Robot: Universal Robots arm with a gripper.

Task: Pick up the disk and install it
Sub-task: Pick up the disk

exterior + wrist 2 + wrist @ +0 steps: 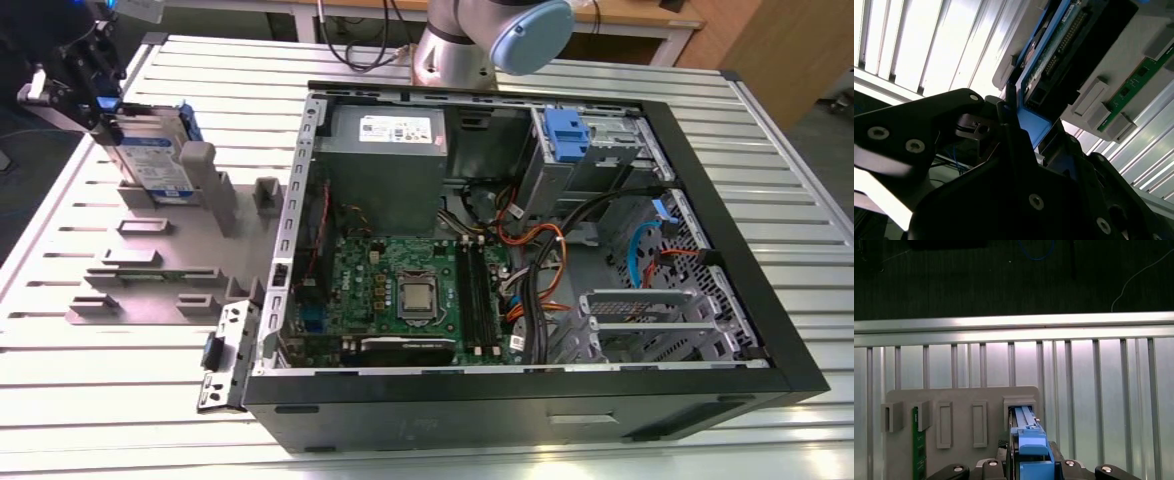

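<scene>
Standing on edge in a slot of the grey fixture (160,270), the disk (150,158) sits near the desk's (120,400) far corner on the exterior view's left, outside the open computer case (747,330). The hand (96,100) is at the disk's upper end, directly in line with it. The disk's long axis runs straight from the fixture slot up into the hand, so any lift looks bound to follow that line out of the slot. In both wrist views the blue carrier edge of the disk (1054,45) (1030,440) lies between the dark fingers (1009,115), which appear pressed against its two faces; I judge the hand (1031,125) clamped on it. The silver cage (617,140) with its blue latch lies well apart, across the case toward the exterior view's right, near the case's far wall.
</scene>
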